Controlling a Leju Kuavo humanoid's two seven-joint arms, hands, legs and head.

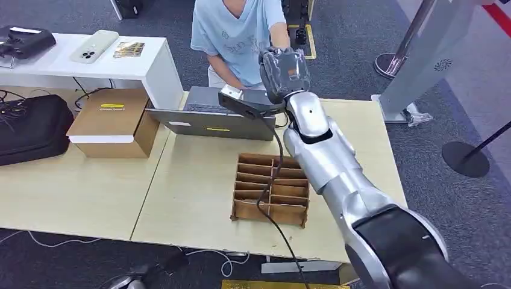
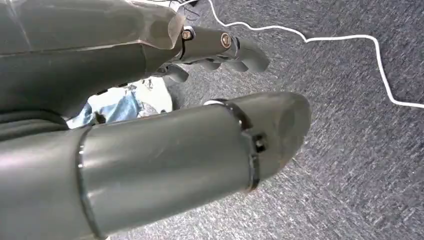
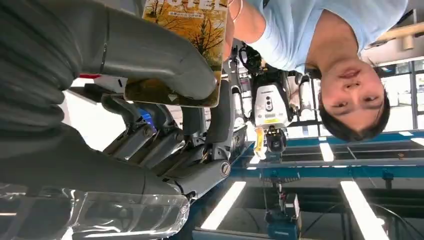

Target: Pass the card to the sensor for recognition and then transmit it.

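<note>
Card held at the table's far edge

Card point(image 3: 182, 47), printed with autumn trees, pinched between thumb and fingers point(image 3: 165, 140) of the right hand point(image 1: 284, 72), arm stretched over the table point(image 1: 193, 198) toward a person point(image 1: 238, 30). Left hand point(image 2: 215, 50) hangs over carpet, fingers loosely apart.

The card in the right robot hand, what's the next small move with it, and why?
Probably hold steady and let go once the person grips it. The right robot hand is raised toward them, pinching the card, and their hand already seems to be at its edge.
</note>
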